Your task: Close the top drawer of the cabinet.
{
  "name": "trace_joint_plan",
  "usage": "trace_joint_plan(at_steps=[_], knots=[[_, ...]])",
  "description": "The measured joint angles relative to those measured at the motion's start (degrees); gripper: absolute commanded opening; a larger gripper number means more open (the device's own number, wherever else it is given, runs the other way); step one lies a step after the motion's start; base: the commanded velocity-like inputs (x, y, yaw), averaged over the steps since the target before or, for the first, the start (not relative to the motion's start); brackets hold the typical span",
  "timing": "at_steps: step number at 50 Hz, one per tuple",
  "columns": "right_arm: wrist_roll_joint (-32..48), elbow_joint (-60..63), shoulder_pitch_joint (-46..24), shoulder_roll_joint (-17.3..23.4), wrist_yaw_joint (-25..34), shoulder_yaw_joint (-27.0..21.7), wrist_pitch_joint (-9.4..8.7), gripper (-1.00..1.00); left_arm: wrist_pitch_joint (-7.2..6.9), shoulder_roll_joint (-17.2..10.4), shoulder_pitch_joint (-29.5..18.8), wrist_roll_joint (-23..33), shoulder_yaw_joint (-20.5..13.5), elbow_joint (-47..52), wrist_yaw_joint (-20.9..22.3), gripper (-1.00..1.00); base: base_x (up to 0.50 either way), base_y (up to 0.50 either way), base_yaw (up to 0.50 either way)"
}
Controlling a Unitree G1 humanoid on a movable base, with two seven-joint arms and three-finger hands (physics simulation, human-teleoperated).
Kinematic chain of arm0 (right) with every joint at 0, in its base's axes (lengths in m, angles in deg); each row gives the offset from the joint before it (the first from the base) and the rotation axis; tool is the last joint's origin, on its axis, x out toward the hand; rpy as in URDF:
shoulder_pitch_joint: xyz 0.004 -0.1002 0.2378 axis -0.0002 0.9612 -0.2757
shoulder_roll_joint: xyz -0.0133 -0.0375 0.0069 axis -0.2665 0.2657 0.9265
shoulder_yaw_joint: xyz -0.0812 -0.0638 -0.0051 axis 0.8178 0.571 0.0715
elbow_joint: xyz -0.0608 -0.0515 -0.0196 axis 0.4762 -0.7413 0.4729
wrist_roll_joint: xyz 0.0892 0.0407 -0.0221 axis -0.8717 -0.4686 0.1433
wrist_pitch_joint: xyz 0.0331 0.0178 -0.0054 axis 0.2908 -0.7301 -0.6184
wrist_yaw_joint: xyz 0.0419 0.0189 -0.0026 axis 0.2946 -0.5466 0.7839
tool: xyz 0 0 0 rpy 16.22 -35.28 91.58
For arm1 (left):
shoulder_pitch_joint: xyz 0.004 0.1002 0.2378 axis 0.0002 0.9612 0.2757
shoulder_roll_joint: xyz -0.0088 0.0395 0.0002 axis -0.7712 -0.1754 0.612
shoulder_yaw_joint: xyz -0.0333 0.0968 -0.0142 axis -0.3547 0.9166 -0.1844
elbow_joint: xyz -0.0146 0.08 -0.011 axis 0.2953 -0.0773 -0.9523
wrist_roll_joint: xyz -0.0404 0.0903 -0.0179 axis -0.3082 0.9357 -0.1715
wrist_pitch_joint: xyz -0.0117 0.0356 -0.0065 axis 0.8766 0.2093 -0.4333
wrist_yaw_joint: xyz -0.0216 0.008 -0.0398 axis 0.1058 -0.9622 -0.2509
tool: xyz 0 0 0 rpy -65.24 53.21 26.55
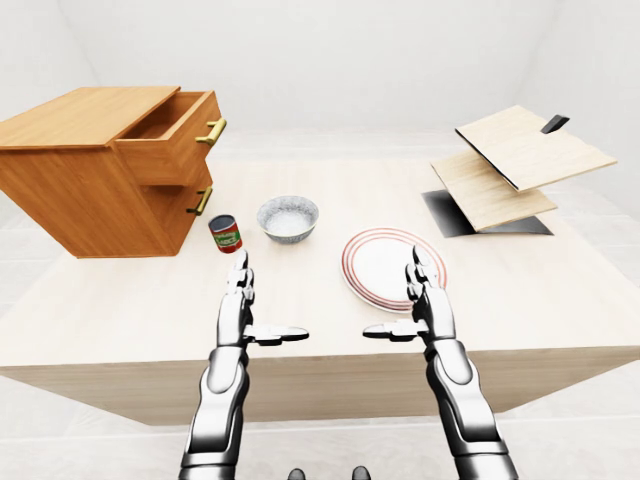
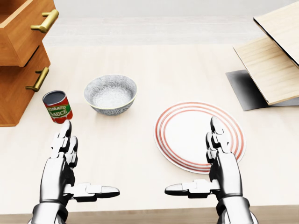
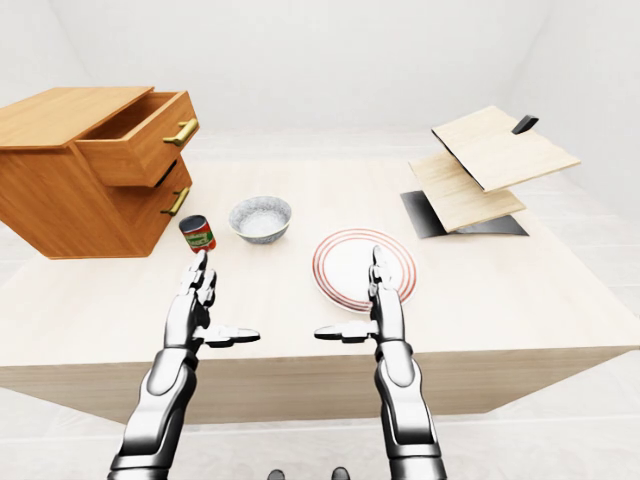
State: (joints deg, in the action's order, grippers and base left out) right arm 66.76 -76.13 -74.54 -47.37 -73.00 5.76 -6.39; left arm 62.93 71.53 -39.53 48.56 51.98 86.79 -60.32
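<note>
A wooden cabinet [image 1: 75,190] stands at the left of the table in the left-eye view. Its top drawer [image 1: 172,135] is pulled out, with a brass handle [image 1: 211,131] on its face; the lower drawer's handle [image 1: 200,201] sits below it. My left hand [image 1: 250,305] hovers open over the table, below and right of the cabinet, well apart from the drawer. My right hand [image 1: 415,300] is open too, over the near rim of a plate. Neither hand holds anything.
A tomato sauce can [image 2: 57,107] stands by the cabinet's lower corner, just beyond my left fingertips. A patterned bowl [image 2: 110,94] and a red-ringed plate [image 2: 198,135] lie mid-table. Wooden boards [image 1: 520,160] float over a dark panel [image 1: 450,215] at the right.
</note>
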Motion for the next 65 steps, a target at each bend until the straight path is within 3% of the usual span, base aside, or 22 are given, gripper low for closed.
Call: trace_joint_plan(at_steps=[16,19,24,45,65], knots=[[-0.95,2.72,0.74,0.29,1.06,-1.02,-1.39,1.00,-0.46,-0.48,-0.03,-1.12,-1.13,0.30,1.56,1.00,0.00,0.00,0.00],[-1.49,4.82,1.16,0.29,1.06,-1.33,-2.52,1.00,-1.60,-0.56,0.30,-1.13,-1.11,2.15,1.70,1.00,0.00,0.00,0.00],[-2.26,8.29,1.62,0.65,1.45,-1.84,-5.02,1.00,-5.06,-0.21,0.39,-2.52,-1.62,6.96,1.29,1.00,0.00,0.00,0.00],[-1.68,25.70,-1.20,2.62,1.92,-5.02,-5.02,1.00,-5.06,-1.01,-2.91,-7.34,-3.60,26.33,-0.98,1.00,0.00,0.00,0.00],[-2.46,35.14,-4.97,4.53,2.60,-9.44,-5.02,1.00,-5.06,-3.28,-7.98,-11.27,-7.99,34.87,-2.92,1.00,0.00,0.00,0.00]])
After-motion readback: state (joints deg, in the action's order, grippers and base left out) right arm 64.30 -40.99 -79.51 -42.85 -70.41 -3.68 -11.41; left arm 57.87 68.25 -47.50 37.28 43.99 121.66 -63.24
